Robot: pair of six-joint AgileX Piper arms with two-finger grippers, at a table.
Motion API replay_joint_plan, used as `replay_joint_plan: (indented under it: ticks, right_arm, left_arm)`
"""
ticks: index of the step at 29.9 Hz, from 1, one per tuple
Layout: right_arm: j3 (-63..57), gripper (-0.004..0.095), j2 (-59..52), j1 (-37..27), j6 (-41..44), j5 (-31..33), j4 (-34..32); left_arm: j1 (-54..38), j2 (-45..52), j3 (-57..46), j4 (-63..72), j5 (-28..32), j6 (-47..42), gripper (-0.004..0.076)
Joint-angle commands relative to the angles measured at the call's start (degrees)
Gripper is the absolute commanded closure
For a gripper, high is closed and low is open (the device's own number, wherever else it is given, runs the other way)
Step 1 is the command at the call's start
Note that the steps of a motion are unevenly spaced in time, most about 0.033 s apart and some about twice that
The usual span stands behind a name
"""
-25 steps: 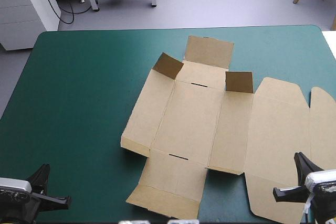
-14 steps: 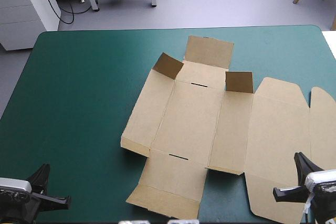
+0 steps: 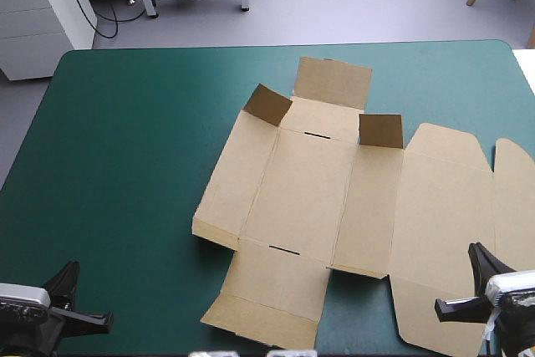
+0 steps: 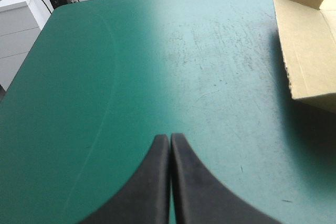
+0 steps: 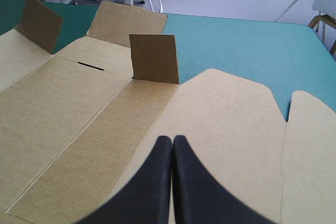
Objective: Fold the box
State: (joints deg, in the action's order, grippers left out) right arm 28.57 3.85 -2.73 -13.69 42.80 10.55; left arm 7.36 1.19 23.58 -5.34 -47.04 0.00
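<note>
A table point(image 3: 125, 165) under a teal-green cover fills the high view, and we find its left half bare. The box point(image 3: 309, 190) lies on the right half as one cut sheet of brown board, opened out from the table's middle toward its right edge.

The sheet's widest part is the lid panel point(image 3: 439, 223) on the right, with rounded corners and reaching close to the near edge. Left of it we see the base panel point(image 3: 305, 186) set between two long side strips. A far flap point(image 3: 333, 81) tilts up and points toward the far edge. A near flap point(image 3: 267, 294) lies flat and points toward the near edge.

Two small tabs stand up at the far corners of the side strips, the left tab point(image 3: 267, 104) and the right tab point(image 3: 381, 130). The left side strip is also raised off the table.

The right gripper point(image 5: 172, 138) is over the lid panel at the near right, its black fingers pressed together into one point. It does not touch the board. The left gripper point(image 4: 170, 136) is over bare cover at the near left, well apart from the box. Its fingers are also together, and they hold nothing.

Two thin slots mark the base panel's fold lines, the far slot point(image 3: 316, 134) and the near slot point(image 3: 284, 249).
</note>
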Motion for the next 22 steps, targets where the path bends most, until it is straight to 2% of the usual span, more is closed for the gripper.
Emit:
replay_joint_plan:
  ticks: [1, 4, 7, 10, 12, 15, 17, 22]
  right_arm:
    - [1.3, 0.0927, 1.1, -0.3, -0.2, -4.6, 0.2]
    - [1.3, 0.0895, 1.1, -0.3, -0.6, -4.5, 0.4]
    - [1.3, 0.0757, 1.1, -0.3, -0.6, -4.5, 0.4]
    - [1.3, 0.0524, 1.1, -0.3, -0.6, -4.5, 0.4]
    - [1.3, 0.0334, 1.1, -0.3, -0.6, -4.5, 0.4]
    - [1.3, 0.0143, 1.1, -0.3, -0.6, -4.5, 0.4]
    - [1.3, 0.0087, 1.1, -0.3, -0.6, -4.5, 0.4]
    - [1.3, 0.0084, 1.1, -0.3, -0.6, -4.5, 0.4]
  left_arm:
    - [0.5, 0.5, 1.2, 0.0, 4.4, -0.6, 0.0734]
    - [0.5, 0.5, 1.2, 0.0, 4.4, -0.6, 0.0734]
    - [0.5, 0.5, 1.2, 0.0, 4.4, -0.6, 0.0734]
    - [0.5, 0.5, 1.2, 0.0, 4.4, -0.6, 0.0734]
    - [0.5, 0.5, 1.2, 0.0, 4.4, -0.6, 0.0734]
    - [0.5, 0.5, 1.2, 0.0, 4.4, -0.6, 0.0734]
    - [0.5, 0.5, 1.2, 0.0, 4.4, -0.6, 0.0734]
    - [0.5, 0.5, 1.2, 0.0, 4.4, -0.6, 0.0734]
